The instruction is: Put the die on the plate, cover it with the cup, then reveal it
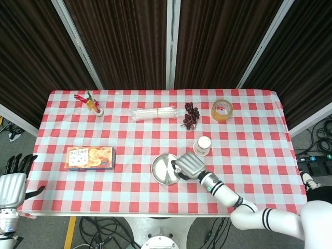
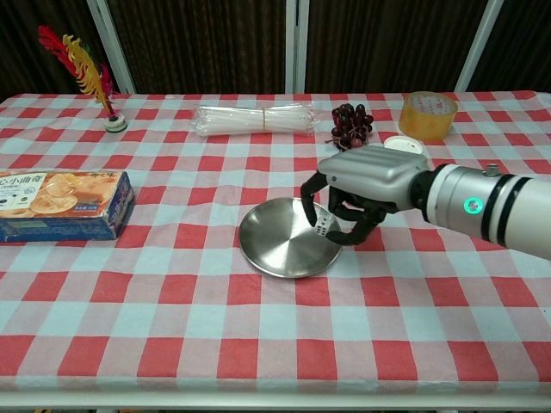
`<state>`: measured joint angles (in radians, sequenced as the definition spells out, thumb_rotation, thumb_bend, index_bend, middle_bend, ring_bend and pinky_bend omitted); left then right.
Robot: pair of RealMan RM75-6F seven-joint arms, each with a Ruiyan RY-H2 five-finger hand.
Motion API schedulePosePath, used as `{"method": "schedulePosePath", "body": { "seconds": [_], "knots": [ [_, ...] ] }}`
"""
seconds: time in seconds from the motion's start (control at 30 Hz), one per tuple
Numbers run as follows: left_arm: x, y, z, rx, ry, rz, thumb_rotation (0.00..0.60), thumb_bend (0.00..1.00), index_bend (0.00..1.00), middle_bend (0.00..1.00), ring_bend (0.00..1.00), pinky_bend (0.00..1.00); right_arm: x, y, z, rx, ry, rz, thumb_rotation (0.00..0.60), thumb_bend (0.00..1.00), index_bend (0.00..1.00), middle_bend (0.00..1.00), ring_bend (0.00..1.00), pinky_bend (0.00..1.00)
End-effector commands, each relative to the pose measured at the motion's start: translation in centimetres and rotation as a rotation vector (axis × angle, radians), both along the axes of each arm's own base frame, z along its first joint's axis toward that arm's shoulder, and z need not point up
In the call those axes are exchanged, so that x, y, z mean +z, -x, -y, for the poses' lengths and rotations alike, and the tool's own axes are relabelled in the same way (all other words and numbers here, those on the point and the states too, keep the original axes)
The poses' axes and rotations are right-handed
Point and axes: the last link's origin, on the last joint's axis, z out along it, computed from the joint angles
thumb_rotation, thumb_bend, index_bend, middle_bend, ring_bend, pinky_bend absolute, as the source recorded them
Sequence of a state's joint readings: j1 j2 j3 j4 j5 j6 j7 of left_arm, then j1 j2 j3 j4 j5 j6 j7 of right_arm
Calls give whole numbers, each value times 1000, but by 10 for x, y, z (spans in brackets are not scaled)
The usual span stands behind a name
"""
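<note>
My right hand (image 2: pixel 362 185) (image 1: pixel 189 165) hovers over the right side of the steel plate (image 2: pixel 275 241) (image 1: pixel 163 170), pinching the small white die (image 2: pixel 321 226) between its fingertips just above the plate. The white paper cup (image 1: pixel 203 146) stands upside down behind the hand; in the chest view only its base (image 2: pixel 403 143) shows above the hand. My left hand (image 1: pixel 11 182) stays off the table at the far left with its fingers spread and nothing in it.
A biscuit box (image 2: pixel 60 202) lies at the left. At the back are a feather shuttlecock (image 2: pixel 95 82), a bundle of clear straws (image 2: pixel 258 119), dark grapes (image 2: pixel 349 125) and a tape roll (image 2: pixel 428 114).
</note>
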<state>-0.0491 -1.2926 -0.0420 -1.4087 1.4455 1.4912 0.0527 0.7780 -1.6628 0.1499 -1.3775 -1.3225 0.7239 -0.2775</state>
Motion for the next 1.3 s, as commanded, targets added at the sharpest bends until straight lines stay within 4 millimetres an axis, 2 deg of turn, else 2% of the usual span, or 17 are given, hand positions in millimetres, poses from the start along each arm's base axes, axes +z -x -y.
{"method": "schedulePosePath", "body": {
  "seconds": [0.03,0.13,0.23,0.33,0.47,0.53,0.67,0.77,0.8,0.93,1.13,1.3],
  "knots": [
    [0,1,1,4,-1,1,600,0,143,129,21,18,-18,-9,6,-10,-15,-22,600,327,530,880,896,979],
    [0,2,2,10,-1,4,600,0,143,129,22,18,-24,-10,7,-7,-18,-42,600,317,376,879,889,978],
    [0,3,2,8,-3,5,600,0,143,129,22,18,-20,-11,7,-14,0,-23,600,236,189,877,880,975],
    [1,3,1,5,-7,3,600,0,143,129,22,18,-2,-11,10,-41,38,39,600,150,87,836,837,967],
    [0,2,-1,-4,-4,4,600,0,143,129,22,17,39,-8,11,-101,94,188,600,100,39,663,668,918],
    [0,2,0,-3,-4,5,600,0,142,129,22,17,60,1,12,-130,133,249,600,96,37,526,514,769],
    [-2,3,0,4,7,10,600,0,143,129,22,18,101,34,15,-240,209,331,600,99,44,344,262,438],
    [-4,2,-2,-2,15,19,600,0,143,129,21,18,113,58,14,-370,189,382,600,120,48,253,131,257],
    [-4,1,-3,-5,15,21,600,0,142,129,21,18,115,64,14,-403,182,394,600,123,48,225,92,207],
    [-3,-1,-4,-16,16,17,600,0,143,129,21,18,115,86,19,-507,165,416,600,122,47,174,29,121],
    [-4,-2,-4,-15,19,17,600,0,143,129,22,18,95,102,38,-609,141,430,600,123,68,160,14,98],
    [-4,-1,-3,-8,19,18,600,0,143,129,21,18,81,103,48,-642,125,440,600,132,133,163,16,98]
  ]
}}
